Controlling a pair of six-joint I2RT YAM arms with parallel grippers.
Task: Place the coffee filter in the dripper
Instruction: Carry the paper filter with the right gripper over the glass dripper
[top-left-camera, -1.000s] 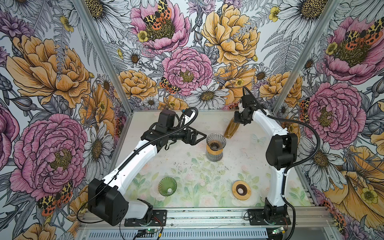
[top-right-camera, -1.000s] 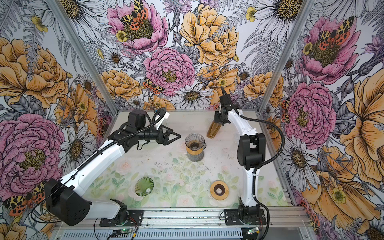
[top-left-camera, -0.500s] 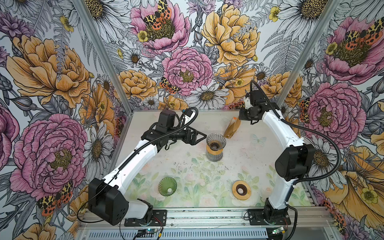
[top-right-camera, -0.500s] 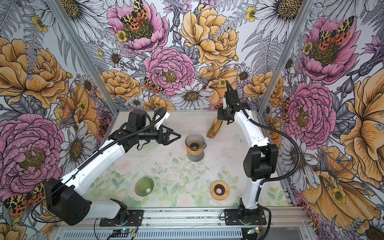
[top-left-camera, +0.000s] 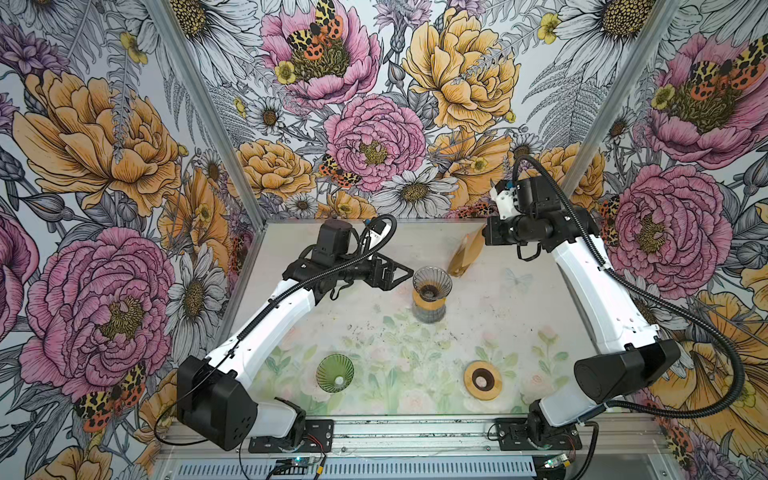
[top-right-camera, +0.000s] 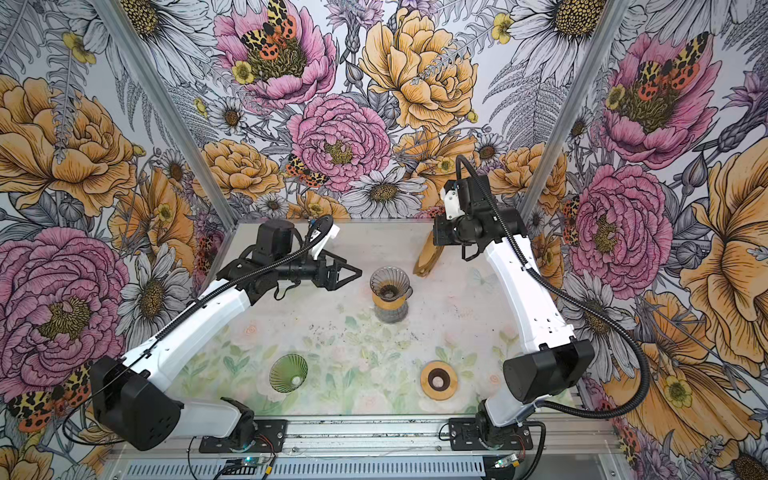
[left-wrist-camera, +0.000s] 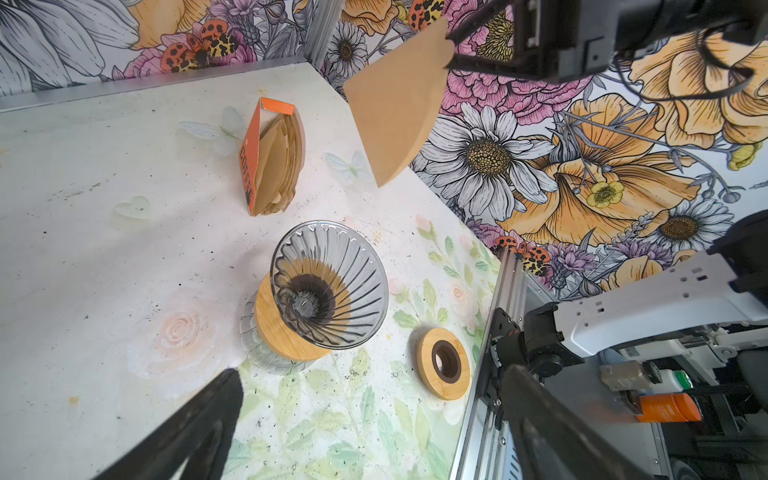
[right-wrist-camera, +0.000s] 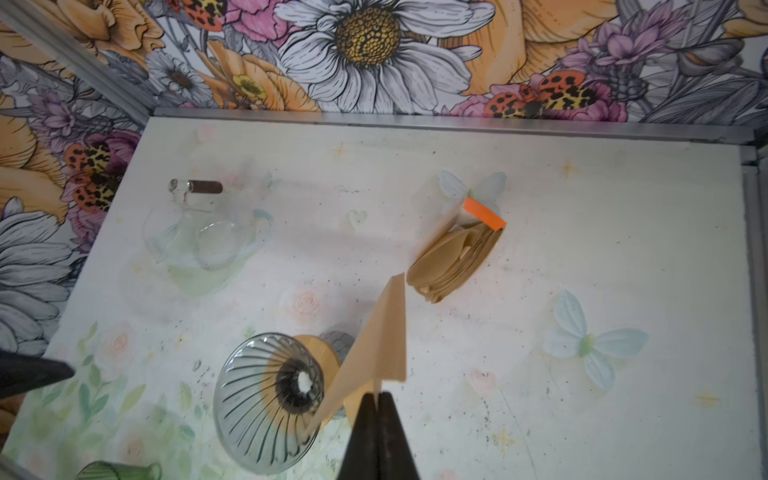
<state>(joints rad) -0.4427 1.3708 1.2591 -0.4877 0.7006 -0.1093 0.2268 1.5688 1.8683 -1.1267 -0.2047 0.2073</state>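
The smoky glass dripper (top-left-camera: 432, 281) (top-right-camera: 389, 283) sits on a wooden collar atop a glass vessel, mid-table toward the back. Its cone (left-wrist-camera: 328, 282) (right-wrist-camera: 266, 399) holds nothing. My right gripper (right-wrist-camera: 378, 395) (left-wrist-camera: 451, 52) is shut on the top edge of a brown paper coffee filter (right-wrist-camera: 382, 328) (left-wrist-camera: 395, 112) (top-left-camera: 467, 249). The filter hangs in the air, behind and to the right of the dripper. My left gripper (top-left-camera: 399, 272) (left-wrist-camera: 372, 374) hovers open just left of the dripper, with nothing between its fingers.
An orange pack of filters (left-wrist-camera: 270, 162) (right-wrist-camera: 457, 257) stands on the table under the hanging filter. A green dripper (top-left-camera: 335, 372) and a wooden ring (top-left-camera: 482, 380) lie near the front. A clear glass jug (right-wrist-camera: 208, 237) lies at the back left.
My right arm has swung its elbow out to the right and risen, carrying the filter up and away from the pack. The left arm has not moved.
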